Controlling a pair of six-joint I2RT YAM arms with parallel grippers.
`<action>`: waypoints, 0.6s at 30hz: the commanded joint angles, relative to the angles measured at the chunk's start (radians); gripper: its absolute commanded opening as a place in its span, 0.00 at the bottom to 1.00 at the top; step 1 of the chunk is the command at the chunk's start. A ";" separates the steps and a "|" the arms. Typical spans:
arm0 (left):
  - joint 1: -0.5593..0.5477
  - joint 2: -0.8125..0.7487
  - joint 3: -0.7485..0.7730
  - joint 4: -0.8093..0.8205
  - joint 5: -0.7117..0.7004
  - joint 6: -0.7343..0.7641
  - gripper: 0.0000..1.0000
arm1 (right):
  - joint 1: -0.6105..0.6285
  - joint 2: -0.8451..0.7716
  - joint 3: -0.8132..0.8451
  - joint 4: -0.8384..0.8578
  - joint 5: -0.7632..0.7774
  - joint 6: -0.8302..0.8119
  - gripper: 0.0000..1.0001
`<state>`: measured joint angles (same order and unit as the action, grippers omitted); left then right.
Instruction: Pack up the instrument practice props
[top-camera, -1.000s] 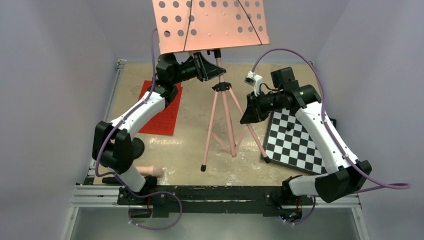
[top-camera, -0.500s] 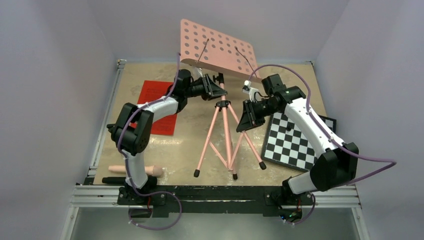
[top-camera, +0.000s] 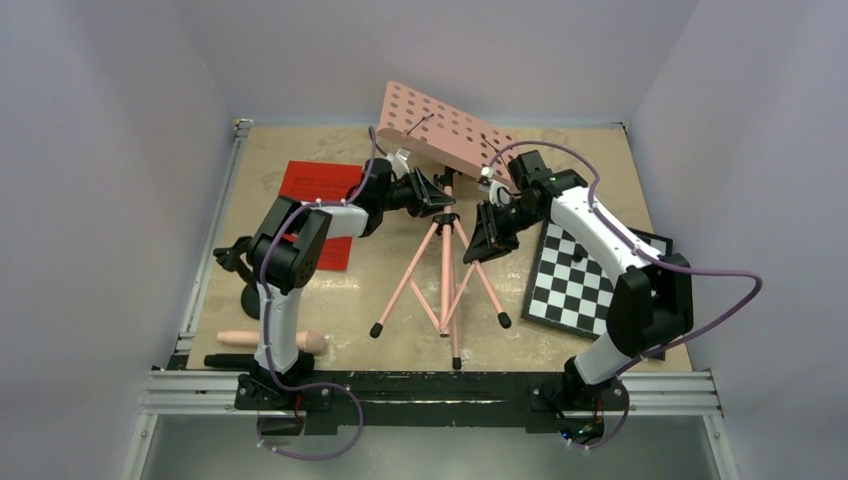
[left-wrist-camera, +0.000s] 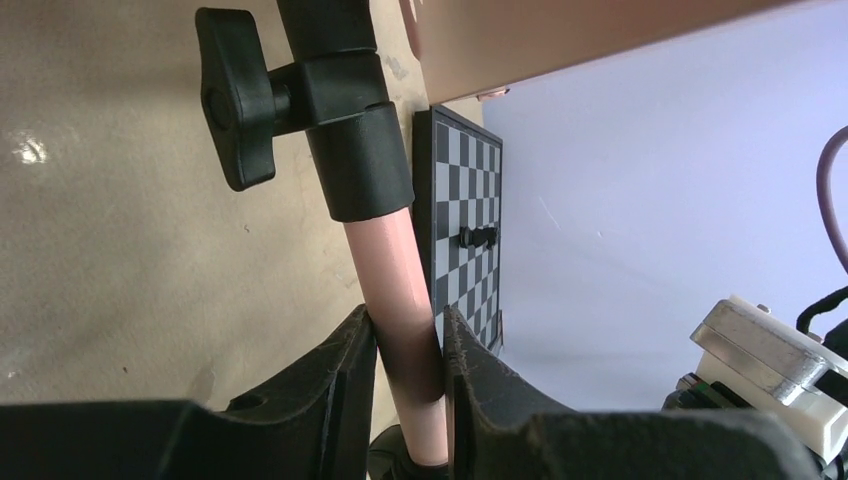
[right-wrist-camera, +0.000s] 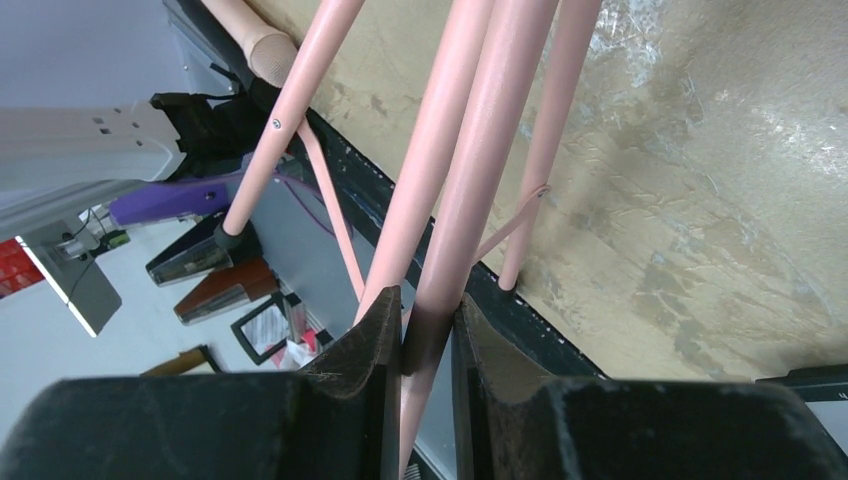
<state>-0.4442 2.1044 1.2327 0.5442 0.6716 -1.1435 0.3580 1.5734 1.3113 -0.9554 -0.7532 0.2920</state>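
Since both claws grip it, the pink music stand (top-camera: 447, 140) sits mid-worktop (top-camera: 340, 300) btwn arms: left claw (left-wrist-camera: 405, 345) pinches post (left-wrist-camera: 398, 290) under black collar (left-wrist-camera: 355, 150), right claw (right-wrist-camera: 428, 325) pinches a tripod tube (right-wrist-camera: 475, 190), prob. steadying for folding.

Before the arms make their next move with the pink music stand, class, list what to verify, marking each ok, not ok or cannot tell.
1. Left gripper closed on the music stand post, below the black collar: ok.
2. Right gripper closed on a pink tube of the stand: ok.
3. Tripod legs folded in: not ok, splayed.
4. Legs set down on the table: cannot tell.
5. Red sheet-music pages clear of the legs: ok, lying apart on the left.
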 joint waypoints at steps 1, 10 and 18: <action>-0.043 0.007 -0.053 0.199 0.045 0.095 0.00 | 0.014 -0.020 0.042 0.215 -0.131 -0.028 0.00; -0.047 0.003 -0.165 0.228 0.008 0.042 0.65 | -0.020 0.025 0.011 0.239 -0.121 -0.025 0.00; -0.043 -0.024 -0.276 0.285 0.046 -0.022 0.80 | -0.073 0.058 0.031 0.259 -0.228 -0.056 0.00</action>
<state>-0.4870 2.1162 1.0275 0.7639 0.6659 -1.1599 0.2867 1.6642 1.2861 -0.8581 -0.7780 0.3111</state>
